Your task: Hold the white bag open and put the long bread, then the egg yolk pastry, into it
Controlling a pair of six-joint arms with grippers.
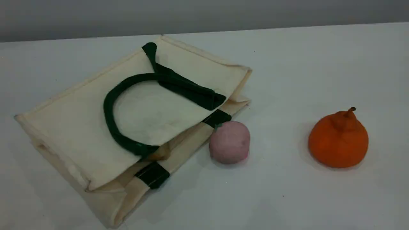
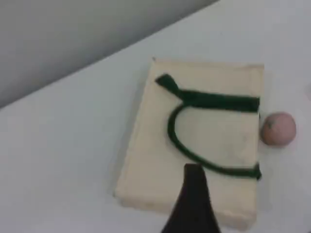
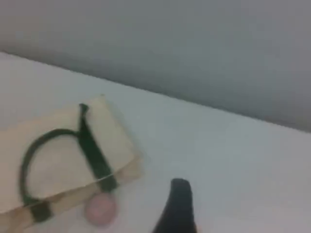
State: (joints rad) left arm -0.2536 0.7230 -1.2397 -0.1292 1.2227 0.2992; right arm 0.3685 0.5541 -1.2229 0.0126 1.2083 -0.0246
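bag lay flat at table's left, handle looped on top | pink ball touching its mouth | orange fruit far right, scene view only | left fingertip above bag, wrist view only, released | right fingertip near ball, released

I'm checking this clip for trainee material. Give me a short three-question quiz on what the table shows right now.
1. True or false: the white bag lies flat on its side.
2. Which food sits right at the bag's mouth? A) pink ball B) orange stemmed fruit
3. What colour are the bag's strap handles?

Key: 1 true. 2 A. 3 dark green.
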